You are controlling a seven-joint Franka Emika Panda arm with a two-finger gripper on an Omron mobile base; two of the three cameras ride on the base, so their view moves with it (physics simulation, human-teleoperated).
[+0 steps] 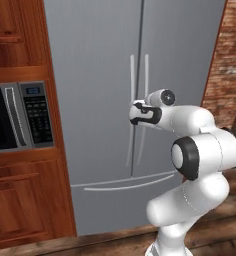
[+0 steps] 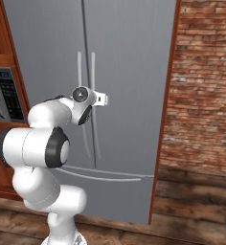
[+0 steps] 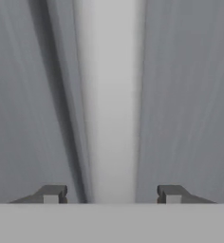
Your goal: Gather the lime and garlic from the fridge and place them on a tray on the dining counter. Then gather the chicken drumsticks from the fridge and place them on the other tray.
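Straddling fridge handle [image 3: 109,95]: pincer [image 3: 112,193] fingertips.

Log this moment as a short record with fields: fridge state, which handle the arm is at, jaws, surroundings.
fridge: tall grey steel French-door fridge, both doors shut
handle: slim pale vertical handle centred between the fingertips, which stand on either side of it
gripper: jaws apart, no contact with the handle visible
left of fridge: black-and-silver microwave set in reddish wooden cabinets
right of fridge: red brick wall
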